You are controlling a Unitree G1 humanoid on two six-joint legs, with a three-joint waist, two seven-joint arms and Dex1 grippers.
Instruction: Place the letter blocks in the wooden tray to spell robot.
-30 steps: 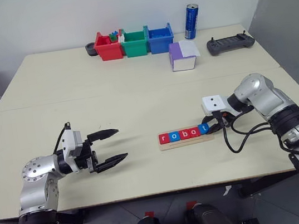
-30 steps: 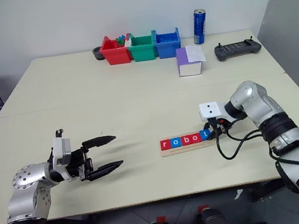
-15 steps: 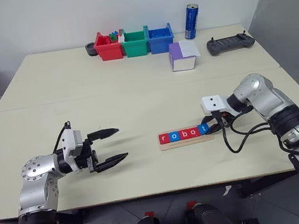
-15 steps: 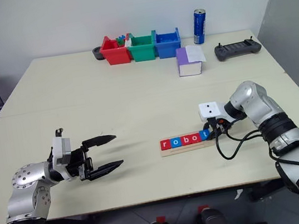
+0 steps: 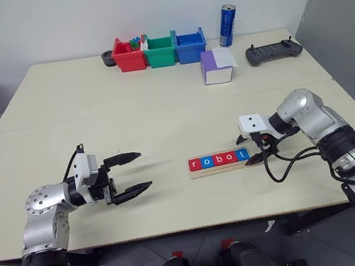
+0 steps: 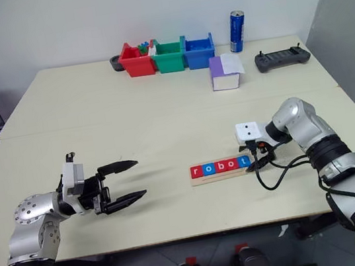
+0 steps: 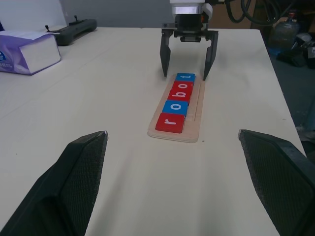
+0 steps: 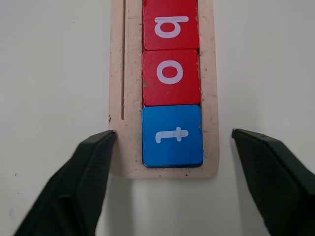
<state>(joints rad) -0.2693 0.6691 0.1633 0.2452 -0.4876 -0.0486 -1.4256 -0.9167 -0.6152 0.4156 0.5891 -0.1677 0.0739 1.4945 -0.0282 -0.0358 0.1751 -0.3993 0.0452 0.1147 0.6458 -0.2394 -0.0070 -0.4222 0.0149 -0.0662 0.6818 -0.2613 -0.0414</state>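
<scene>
Withdrawing cleanly: the step in hand, as I judge it, is lifting the right gripper (image 5: 253, 149) away from the finished word without nudging any tile.
Right fingers (image 8: 74, 187): spread wide on either side of the tray's end, holding nothing; the blue t block (image 8: 172, 135) lies free between them, not touched by either finger.
Clearance: both tips stand just off the tray's long edges, so a straight lift up and back along the finger line looks safest; a sideways swing could clip the tray and slide the row.
Letter blocks (image 5: 219, 159): five tiles sit edge to edge, reading r, o, b, o, t; red r, blue o, red b, red o, blue t, in the lower centre-right of the left eye view.
Wooden tray (image 7: 195, 127): flat on the desk (image 5: 162, 122), all five places filled, a thin groove running along its bare margin.
Cable: a black lead loops from the right wrist down onto the desk just beside the tray's end; I would keep it from dragging across the tray on the way out.
Left gripper (image 5: 131, 174): fingers held wide apart and empty, hovering over bare desk at lower left, well apart from the tray.
Progress: the word looks complete, so only the retreat remains.
</scene>
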